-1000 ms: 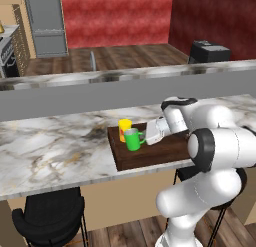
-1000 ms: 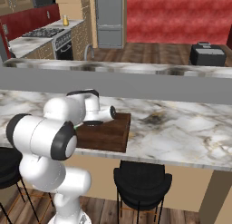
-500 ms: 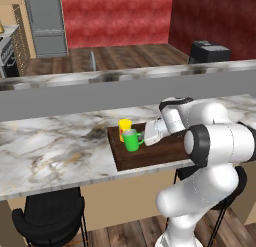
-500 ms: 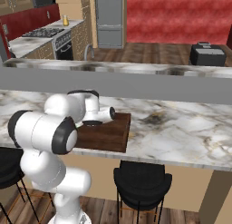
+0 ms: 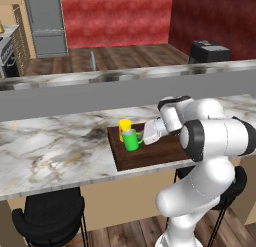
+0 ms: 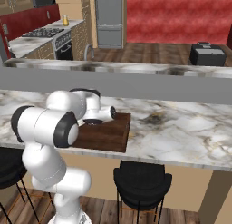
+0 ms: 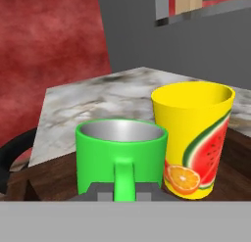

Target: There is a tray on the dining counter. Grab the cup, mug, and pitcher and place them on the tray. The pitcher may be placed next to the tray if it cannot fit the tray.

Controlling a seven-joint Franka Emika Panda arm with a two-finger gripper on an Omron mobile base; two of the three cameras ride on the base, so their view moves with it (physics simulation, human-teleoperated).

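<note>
mug (image 5: 131,140): stands on the tray, just beside the cup; handle faces the gripper.
gripper (image 5: 145,136): nearly closed, pinched on the mug's handle.
change: almost none over the last second; the arm is shifted slightly, the mug with it; the mug is judged set down and awaiting release.
cup (image 7: 196,138): on the tray (image 6: 108,136), behind the mug.
pitcher: judged still to be fetched.
writing: none; watermelon and orange pictures on the cup.

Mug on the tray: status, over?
Gripper shut on mug handle. Mug upright on tray beside cup. Nothing in the way.
</note>
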